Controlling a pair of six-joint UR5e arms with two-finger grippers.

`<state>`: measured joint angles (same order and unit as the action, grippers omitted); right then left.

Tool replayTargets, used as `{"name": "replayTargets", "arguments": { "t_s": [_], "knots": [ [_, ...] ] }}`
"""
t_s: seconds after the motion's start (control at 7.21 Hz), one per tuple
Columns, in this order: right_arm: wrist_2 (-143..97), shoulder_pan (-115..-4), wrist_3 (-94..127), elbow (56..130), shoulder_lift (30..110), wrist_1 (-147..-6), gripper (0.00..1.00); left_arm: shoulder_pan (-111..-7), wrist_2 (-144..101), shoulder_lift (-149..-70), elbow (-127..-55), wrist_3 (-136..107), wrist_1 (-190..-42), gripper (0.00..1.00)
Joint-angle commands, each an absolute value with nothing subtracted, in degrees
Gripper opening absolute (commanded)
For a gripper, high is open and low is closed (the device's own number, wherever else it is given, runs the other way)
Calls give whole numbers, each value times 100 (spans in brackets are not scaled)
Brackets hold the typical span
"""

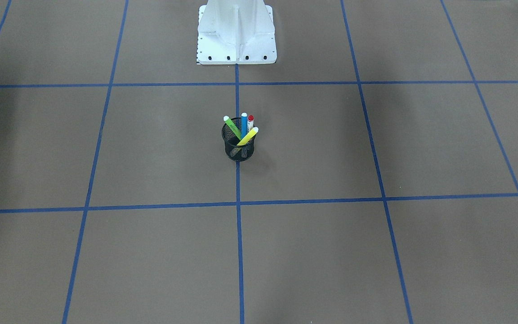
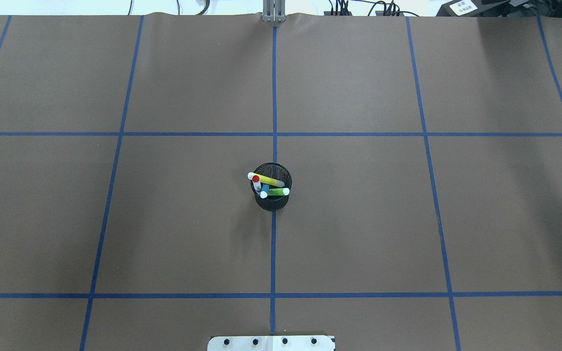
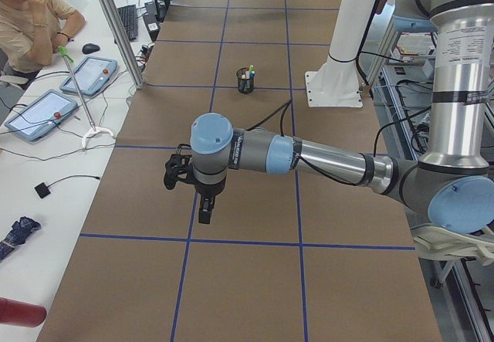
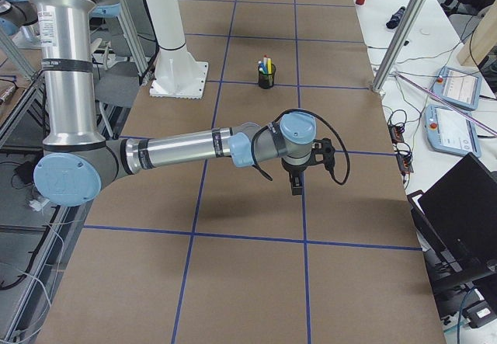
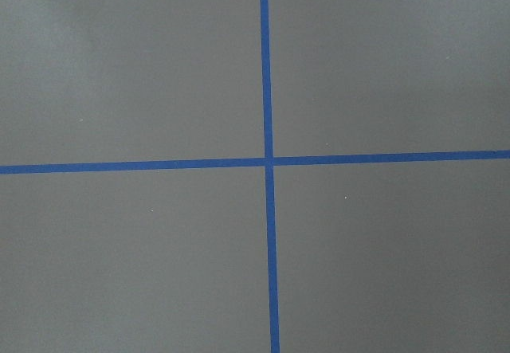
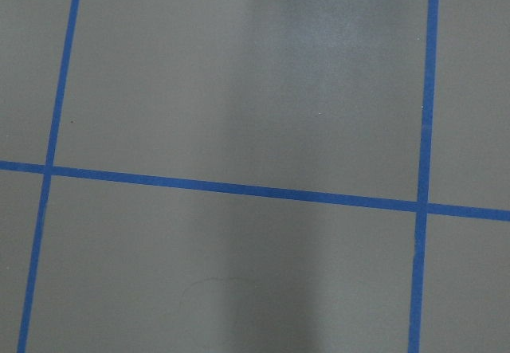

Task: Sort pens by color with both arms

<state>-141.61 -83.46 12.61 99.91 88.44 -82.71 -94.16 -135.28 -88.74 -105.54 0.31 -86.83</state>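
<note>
Nearest the side cameras, the left claw (image 3: 202,207) and right claw (image 4: 295,185) hang over the brown counter (image 1: 376,252); how far either is open cannot be told. Farther off, a black mesh cup (image 1: 239,150) holds four pens, tips up. The blue pen (image 1: 244,123) and red pen (image 1: 250,122) stand near upright, the green pen (image 1: 232,127) leans toward the robot's right, and the yellow pen (image 1: 249,136) toward its left. They are probably light, stiff and slick, so pinch the exposed upper barrel.

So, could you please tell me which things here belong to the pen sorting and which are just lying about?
For the job:
green pen, blue pen, red pen, yellow pen; left gripper, right gripper.

Just about:
black mesh cup holding the pens, white pedestal base, tablets, seated person.
</note>
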Motion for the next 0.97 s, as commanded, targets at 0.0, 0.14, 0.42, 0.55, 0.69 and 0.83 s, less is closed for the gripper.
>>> {"name": "replayTargets", "arguments": {
  "t_s": [0.0, 0.14, 0.42, 0.55, 0.69, 0.83],
  "knots": [
    [-14142, -8262, 1336, 10081, 8798, -7957, 100, -9413, -13596, -8895, -10731, -61, -8956, 100],
    [-14115, -8244, 1353, 10072, 8789, -7841, 100, -9413, -13753, -8912, -10905, 25, -9043, 100],
    [-13529, -8061, 1353, 10099, 8745, -7796, 100, -9404, -14139, -8676, -10933, -95, -9876, 100],
    [-13439, -8016, 1362, 10099, 8606, -7805, 100, -9082, -14246, -8736, -10942, -149, -9853, 100],
    [-13438, -7998, 1371, 10116, 8500, -7805, 100, -8931, -14264, -8815, -10960, -393, -9853, 100],
    [-13447, -7981, 1397, 10177, 8456, -7805, 100, -8886, -14256, -9155, -10969, -1144, -9853, 100]
  ]
}}
